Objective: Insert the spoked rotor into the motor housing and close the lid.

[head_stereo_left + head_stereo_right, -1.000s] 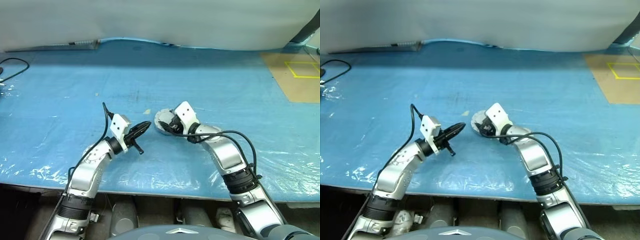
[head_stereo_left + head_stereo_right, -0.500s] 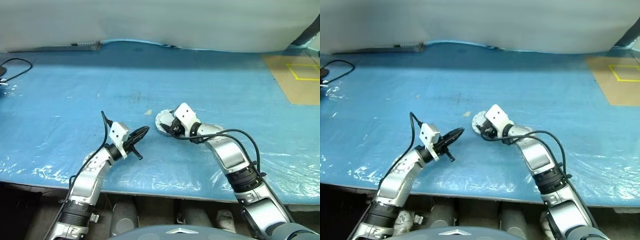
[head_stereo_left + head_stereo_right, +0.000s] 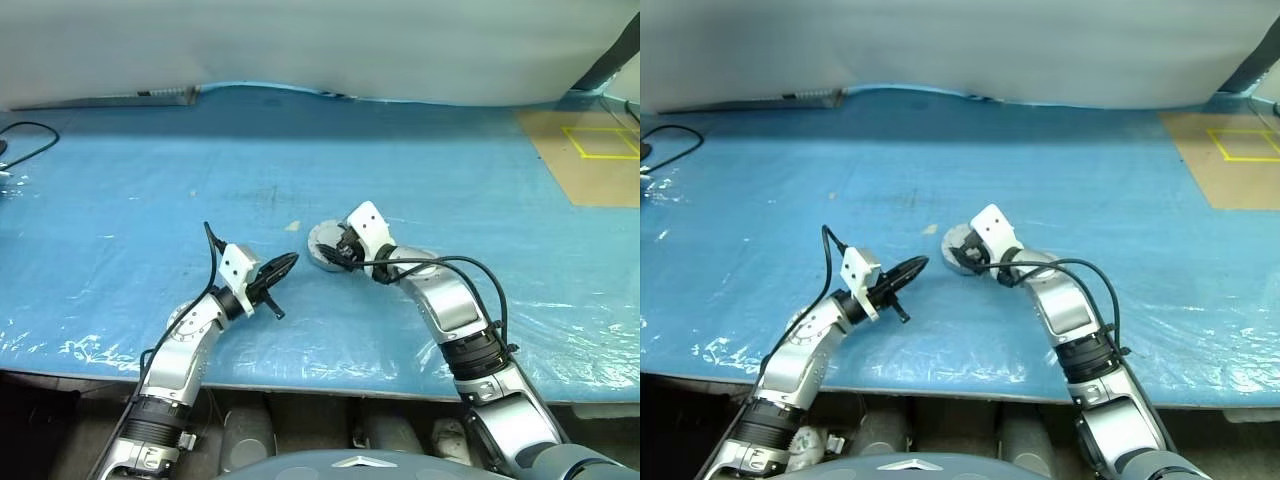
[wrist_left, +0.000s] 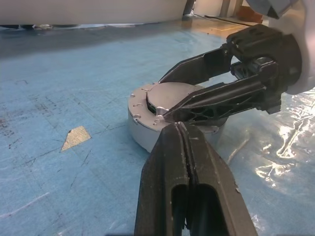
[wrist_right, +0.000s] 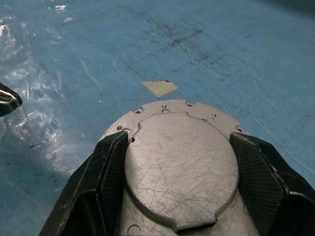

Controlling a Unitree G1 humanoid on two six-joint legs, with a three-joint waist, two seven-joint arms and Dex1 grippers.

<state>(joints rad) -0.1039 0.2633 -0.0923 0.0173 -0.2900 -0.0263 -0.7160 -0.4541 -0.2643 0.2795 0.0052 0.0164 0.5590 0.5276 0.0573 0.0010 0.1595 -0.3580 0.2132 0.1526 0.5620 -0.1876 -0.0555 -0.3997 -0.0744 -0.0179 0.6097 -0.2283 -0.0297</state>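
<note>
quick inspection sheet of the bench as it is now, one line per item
surface: blue plastic-covered table, scuffed, film wrinkled toward the near edge.
job's things: lid lies shut, flat on the motor housing; the rotor cannot be seen with the lid closed.
clutter: small tan scrap on the sheet just beyond the housing.
grippers: right gripper straddles the closed housing, one finger on each side, jaws wide; contact cannot be told. left gripper shut, empty, pointing at the housing from a short way off.
cables: black cable at the table's far left edge.
surroundings: pale sheet behind the table; brown board with yellow tape square at far right.
</note>
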